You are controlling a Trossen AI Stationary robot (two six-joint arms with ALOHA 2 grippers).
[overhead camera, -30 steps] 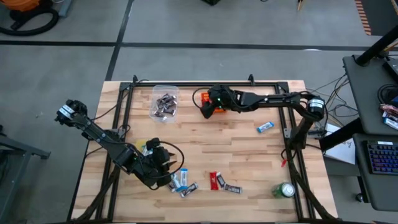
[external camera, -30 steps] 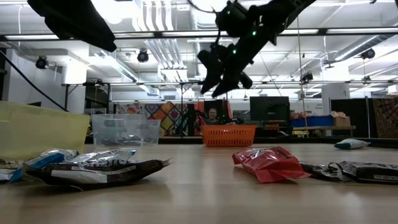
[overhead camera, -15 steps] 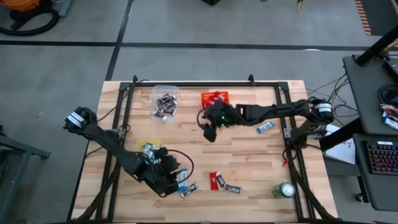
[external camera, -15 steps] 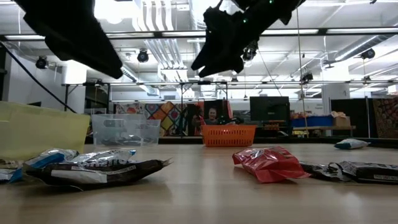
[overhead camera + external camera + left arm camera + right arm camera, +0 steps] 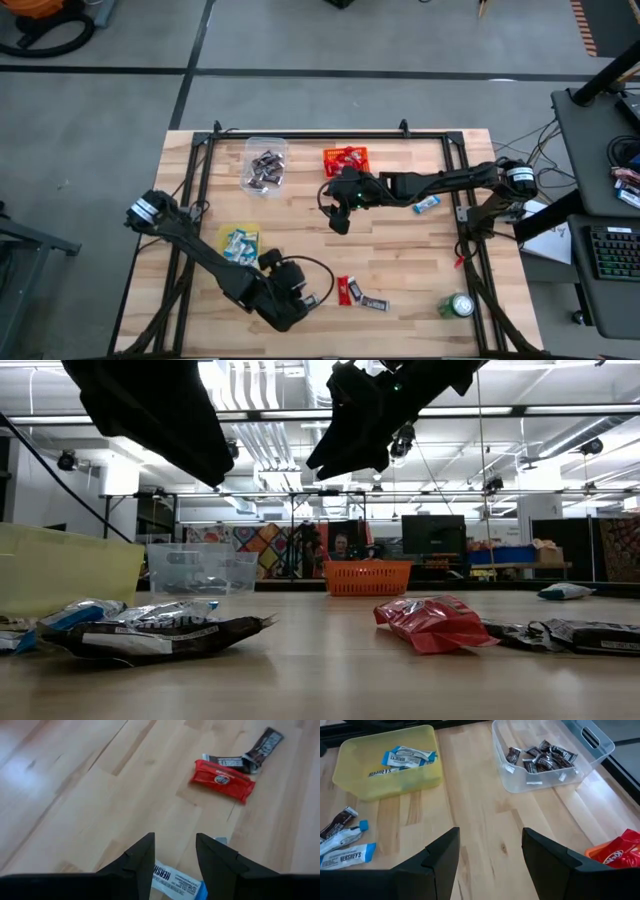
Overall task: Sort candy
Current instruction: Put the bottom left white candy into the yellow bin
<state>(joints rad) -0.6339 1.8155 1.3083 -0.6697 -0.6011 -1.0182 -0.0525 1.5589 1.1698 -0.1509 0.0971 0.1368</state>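
Loose candy lies near the table's front edge: blue-and-white bars (image 5: pixel 176 881), a red bar (image 5: pixel 346 290) and dark bars (image 5: pixel 375 303). Another blue bar (image 5: pixel 427 204) lies at the right. My left gripper (image 5: pixel 292 303) hovers open over the front candy, and a blue-and-white bar shows on the wood below the gap between its fingers (image 5: pixel 172 851). My right gripper (image 5: pixel 339 218) hangs open and empty above the table's middle, below the orange bin (image 5: pixel 345 158). The yellow bin (image 5: pixel 240 243) holds blue-and-white bars. The clear bin (image 5: pixel 265 165) holds dark ones.
A green can (image 5: pixel 458 305) stands at the front right corner. A black metal frame (image 5: pixel 300 135) runs around the table's edges. Bare wood lies between the bins and the front candy. The low view shows the room's shelves and screens beyond the table.
My left gripper has gone from over the yellow bin toward the table's near edge and right, sinking over the loose candy and uncovering the bin. My right gripper has swung away from the orange bin toward the table's middle, rolling as it went, then held still.
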